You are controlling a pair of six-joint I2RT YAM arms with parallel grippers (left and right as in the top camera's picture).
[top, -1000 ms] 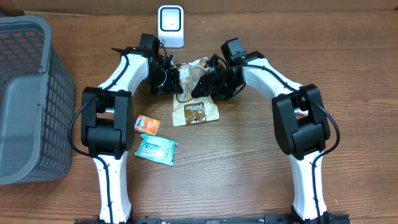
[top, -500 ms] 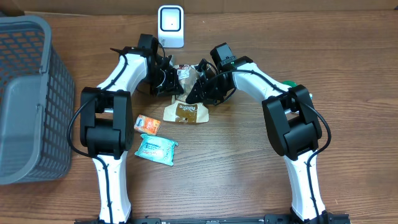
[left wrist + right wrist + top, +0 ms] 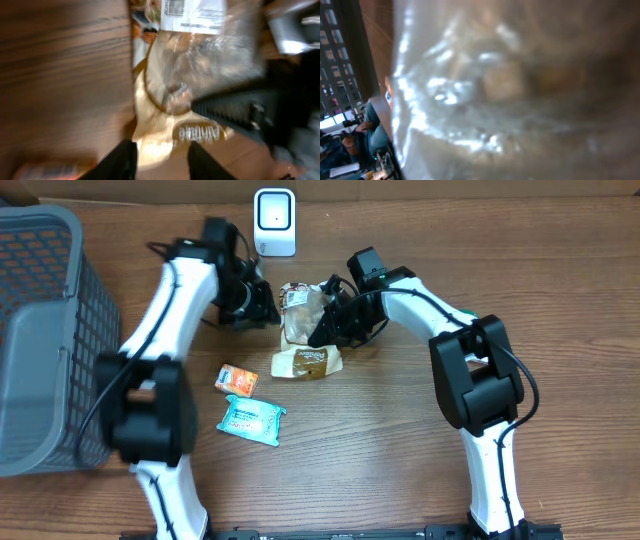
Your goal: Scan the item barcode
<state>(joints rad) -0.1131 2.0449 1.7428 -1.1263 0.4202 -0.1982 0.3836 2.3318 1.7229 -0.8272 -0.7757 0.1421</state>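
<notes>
Clear crinkly film is the worry here. Right gripper (image 3: 323,318) is clamped tight on the snack bag (image 3: 299,320) at its right edge, upper centre of the overhead frame, just below the scanner (image 3: 274,222). The bag's brown lower end looks to rest on the table (image 3: 400,460).

Left gripper (image 3: 262,304) sits just beside the bag's left edge. Its fingers (image 3: 119,161) are partly apart with nothing between them, so it adds no support.

Risks as I see them:
- A one-sided pinch on slick film: the bag can slide out or pivot if I lift.
- The barcode label (image 3: 192,11) is at the bag's far end, top of the left wrist frame. If the bag sags or twists, the code turns away from the scanner and won't read.
- Glare and wrinkles may break the read. The right wrist view is only blurred shiny plastic, so I can't check the grip from there.
- The arms are close together and the left one is near the scanner, so a careless move could clip either.
</notes>
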